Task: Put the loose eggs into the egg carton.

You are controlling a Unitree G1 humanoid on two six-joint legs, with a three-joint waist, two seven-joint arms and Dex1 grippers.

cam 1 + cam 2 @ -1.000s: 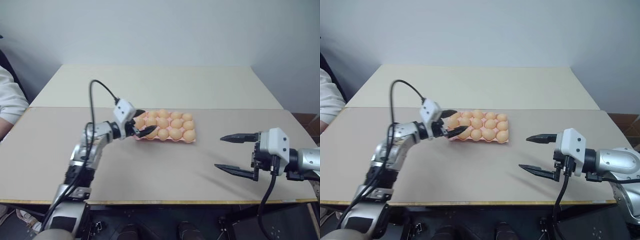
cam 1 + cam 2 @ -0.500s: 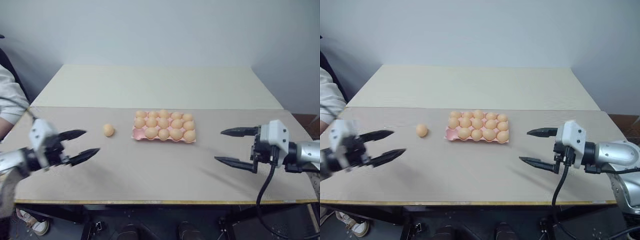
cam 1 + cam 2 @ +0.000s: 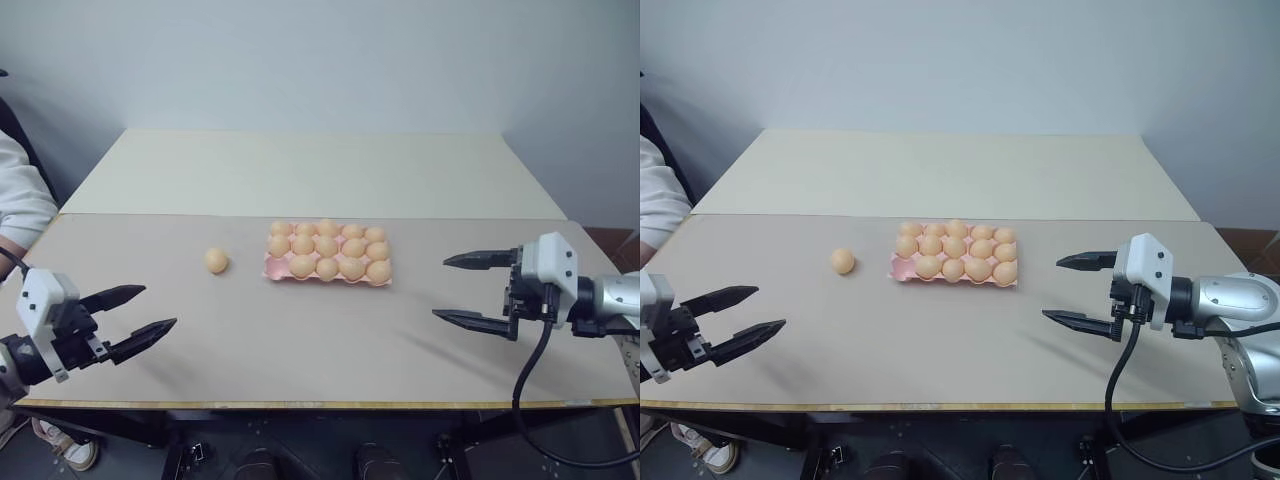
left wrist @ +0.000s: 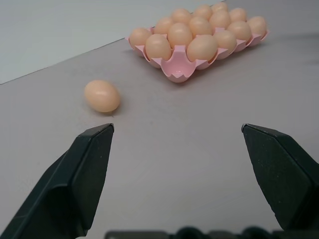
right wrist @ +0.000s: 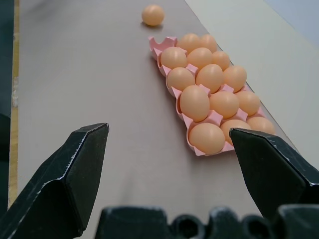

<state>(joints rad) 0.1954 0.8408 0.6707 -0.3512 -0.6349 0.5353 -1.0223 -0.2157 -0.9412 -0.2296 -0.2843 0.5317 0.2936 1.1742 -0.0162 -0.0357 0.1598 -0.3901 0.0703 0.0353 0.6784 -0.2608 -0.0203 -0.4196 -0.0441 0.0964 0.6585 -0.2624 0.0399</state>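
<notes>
On the worktop (image 3: 300,350), just to the left of the egg carton (image 3: 274,270), lies the one loose egg (image 3: 216,261), apart from the carton's rim and resting on its side; the carton itself sits mid-worktop, lidless and pink.

The left tool (image 3: 159,306) hangs well to the left of the carton and nearer the worktop's front edge, its two black fingers spread wide with nothing between them; the right tool (image 3: 440,288) hovers well to the right of the carton, equally wide and equally empty.

The step in hand looks to be the pickup of that egg by the left tool, which is on the egg's side of the carton; to do it well, the fingers should come down either side of the egg's middle, close gently because the shell is smooth and round and may roll or squirt out, then lift clear of the carton's rim before crossing to the empty cup (image 4: 178,74); that cup is the carton's corner nearest the loose egg, so the carry is short; lower the egg into the cup before letting go, and keep the fingers off its seated neighbours.

Counted: one loose egg; fourteen seated eggs (image 3: 326,245) in the carton; fifteen cups, one of them empty; two tools, both empty.
</notes>
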